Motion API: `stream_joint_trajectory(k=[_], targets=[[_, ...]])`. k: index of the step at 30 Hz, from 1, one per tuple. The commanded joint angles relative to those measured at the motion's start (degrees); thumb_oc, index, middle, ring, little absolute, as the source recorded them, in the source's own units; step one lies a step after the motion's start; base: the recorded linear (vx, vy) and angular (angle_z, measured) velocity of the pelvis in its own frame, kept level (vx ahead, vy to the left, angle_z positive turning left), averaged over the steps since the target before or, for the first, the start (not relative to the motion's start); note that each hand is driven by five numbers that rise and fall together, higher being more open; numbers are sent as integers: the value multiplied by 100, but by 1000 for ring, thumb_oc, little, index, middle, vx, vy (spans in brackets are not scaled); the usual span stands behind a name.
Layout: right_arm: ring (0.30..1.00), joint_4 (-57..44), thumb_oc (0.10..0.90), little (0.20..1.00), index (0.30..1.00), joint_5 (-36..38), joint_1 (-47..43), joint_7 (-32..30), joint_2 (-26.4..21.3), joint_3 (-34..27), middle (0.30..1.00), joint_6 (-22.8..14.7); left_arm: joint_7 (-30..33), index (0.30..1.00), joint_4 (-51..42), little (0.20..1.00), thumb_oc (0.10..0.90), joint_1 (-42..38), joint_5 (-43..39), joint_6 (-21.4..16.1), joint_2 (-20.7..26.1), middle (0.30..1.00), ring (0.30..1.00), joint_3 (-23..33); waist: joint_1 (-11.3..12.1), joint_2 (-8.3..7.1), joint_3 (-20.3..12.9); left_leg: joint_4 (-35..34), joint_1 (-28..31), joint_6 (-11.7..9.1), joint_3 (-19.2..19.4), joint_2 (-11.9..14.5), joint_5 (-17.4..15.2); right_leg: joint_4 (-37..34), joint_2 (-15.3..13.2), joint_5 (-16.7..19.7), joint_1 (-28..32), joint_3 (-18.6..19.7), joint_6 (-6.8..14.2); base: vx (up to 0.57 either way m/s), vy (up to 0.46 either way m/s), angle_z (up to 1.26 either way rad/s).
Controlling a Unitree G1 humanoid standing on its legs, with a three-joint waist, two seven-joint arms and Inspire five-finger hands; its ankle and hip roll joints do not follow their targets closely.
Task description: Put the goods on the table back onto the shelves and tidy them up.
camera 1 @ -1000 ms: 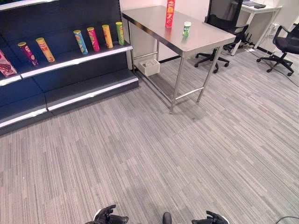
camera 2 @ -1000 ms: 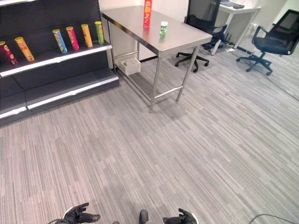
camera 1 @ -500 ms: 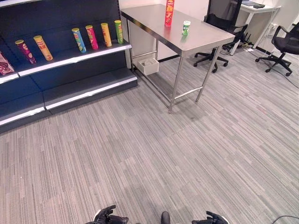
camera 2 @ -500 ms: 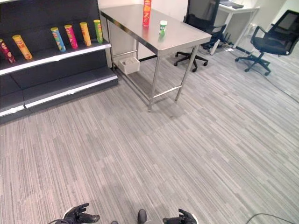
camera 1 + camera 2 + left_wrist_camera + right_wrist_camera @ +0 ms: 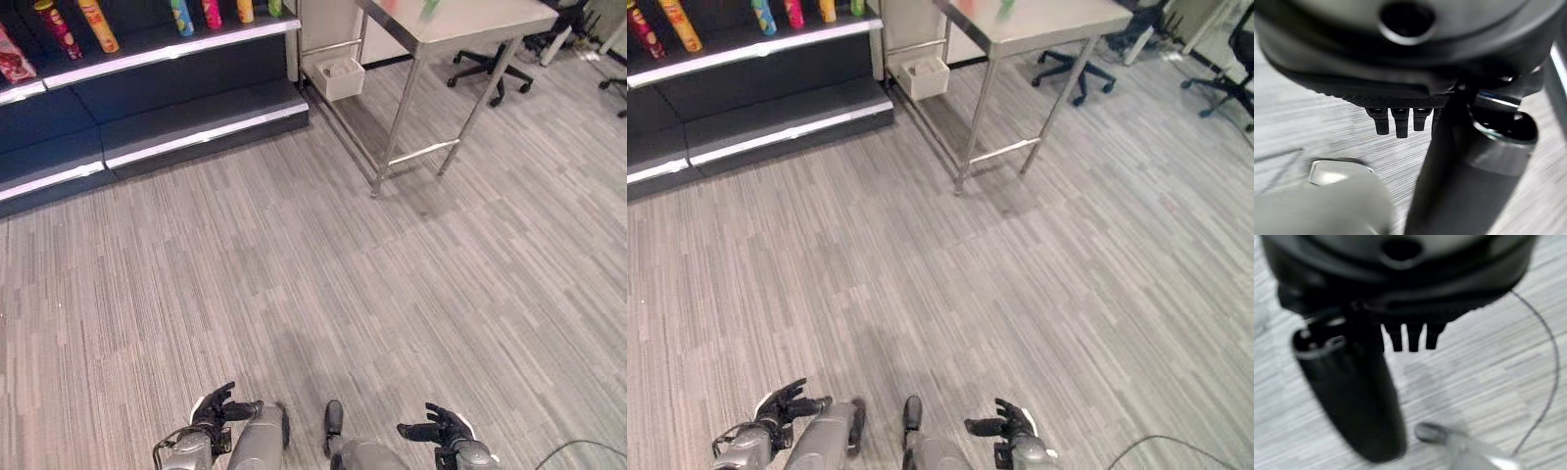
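Hanging low, both hands [image 5: 217, 406] empty | table [image 5: 470, 20] far, shelves [image 5: 147, 44] beyond open floor [image 5: 313, 264]

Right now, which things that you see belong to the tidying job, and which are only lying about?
For the job:
- table
- shelves
- cans on the shelf
- left hand, open, holding nothing
- right hand, open, holding nothing

Just lying about:
- white box under the table
- office chair

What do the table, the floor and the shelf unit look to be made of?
Table: probably stainless steel, brushed, judging by its dull grey sheen and thin metal legs. Floor: seemingly carpet tile or vinyl, matte, with fine grey stripes. Shelf unit: dark, matte boards, perhaps painted metal, with pale edge strips.
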Motion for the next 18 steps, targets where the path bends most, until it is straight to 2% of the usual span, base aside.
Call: stream_joint_trajectory(k=[1, 2, 3, 5, 7, 8, 9, 10, 12, 13, 14, 15, 17, 18], targets=[[900, -360, 800, 900, 900, 77, 287, -92, -328, 63, 900, -168, 90, 900, 22, 900, 800, 393, 194, 75, 151, 900, 900, -84, 141, -110, -227, -894, -710, 150, 292, -131, 1029, -1364, -355, -179, 1452, 263, 601, 666, 143, -6], [900, -332, 800, 900, 900, 81, 263, -90, -321, 49, 900, -179, 81, 900, 87, 900, 800, 383, 194, 82, 148, 900, 900, -62, 189, -98, -268, -1125, -718, 92, 338, -152, 1103, -1364, -361, -270, 1618, 370, 607, 458, 113, 25], [900, -315, 800, 900, 900, 62, 245, -62, -286, 53, 900, -179, 78, 900, 176, 900, 800, 411, 207, 84, 160, 900, 900, -24, 207, -79, -359, -1233, -604, 119, 380, -155, 1091, -1364, -359, -321, 1678, 443, 633, 493, 149, -39], [900, -362, 800, 900, 900, -19, 319, -35, -244, 36, 900, -179, 87, 900, 190, 900, 800, 516, 261, 55, 165, 900, 900, 44, 253, -41, -514, -1147, -460, 173, 289, -220, 1370, -1316, -456, -395, 1822, 594, 697, 501, 214, -86], [900, -381, 800, 900, 900, -129, 342, 27, -176, 69, 900, -142, 81, 900, 190, 900, 800, 569, 301, 54, 232, 900, 900, 106, 296, -123, -670, -1063, -301, 249, 238, -311, 1358, -1057, -665, -378, 1814, 718, 839, 589, 269, -110], [900, -415, 800, 900, 900, -216, 347, 133, -126, 119, 900, -125, 39, 900, 171, 900, 800, 616, 366, 53, 306, 900, 900, 122, 340, -272, -766, -882, -151, 429, 284, -472, 1101, -581, -957, -55, 1703, 883, 1067, 584, 269, -145], [900, -445, 800, 900, 900, -245, 347, 148, -124, 123, 900, -120, 29, 900, 151, 900, 800, 622, 358, 61, 325, 900, 900, 135, 361, -266, -797, -827, -115, 475, 296, -485, 1019, -322, -1000, 102, 1570, 914, 1128, 590, 311, -171], [900, -529, 800, 900, 900, -250, 307, 193, -142, 105, 900, -128, 16, 900, 67, 900, 800, 602, 395, 65, 398, 900, 900, 130, 332, -306, -727, -678, 58, 678, 341, -671, 706, 834, -1156, 965, 1046, 1030, 1390, 321, 237, -94], [900, -645, 800, 900, 900, -184, 233, 152, -158, 34, 900, -141, 42, 900, -64, 900, 800, 546, 322, 70, 444, 900, 900, 139, 241, -186, -604, -660, 309, 834, 323, -711, 535, 1958, -1218, 1686, 464, 965, 1375, 264, 249, -25], [900, -688, 800, 900, 900, -160, 226, 119, -159, 5, 900, -155, 57, 900, -112, 900, 800, 511, 304, 61, 473, 900, 900, 117, 184, -76, -550, -744, 528, 906, 287, -696, 455, 2381, -1211, 1851, 210, 877, 1269, 226, 242, 15], [900, -714, 800, 900, 900, -160, 221, 96, -159, -25, 900, -166, 63, 900, -164, 900, 800, 512, 299, 64, 487, 900, 900, 106, 150, 24, -496, -874, 737, 957, 272, -676, 394, 2711, -1259, 1852, -55, 725, 1231, 261, 264, 18], [900, -713, 800, 900, 900, -188, 216, 77, -152, -24, 900, -177, 57, 900, -218, 900, 800, 489, 289, 55, 487, 900, 900, 88, 119, 159, -462, -975, 932, 979, 271, -603, 305, 2891, -1353, 1689, -386, 460, 1167, 301, 205, 8], [900, -691, 800, 900, 900, -185, 207, 66, -176, -11, 900, -166, 63, 900, -282, 900, 800, 410, 239, 27, 478, 900, 900, 63, -24, 180, -386, -1101, 1296, 922, 214, -630, 135, 2183, -1446, 959, -689, -138, 1015, 407, 74, -7], [900, -613, 800, 900, 900, -169, 168, 66, -201, 0, 900, -150, 66, 900, -297, 900, 800, 360, 226, -5, 471, 900, 900, 9, -151, 205, -302, -1125, 1514, 877, 136, -622, 14, 1283, -1242, 774, -939, -399, 1026, 494, -38, 2]])
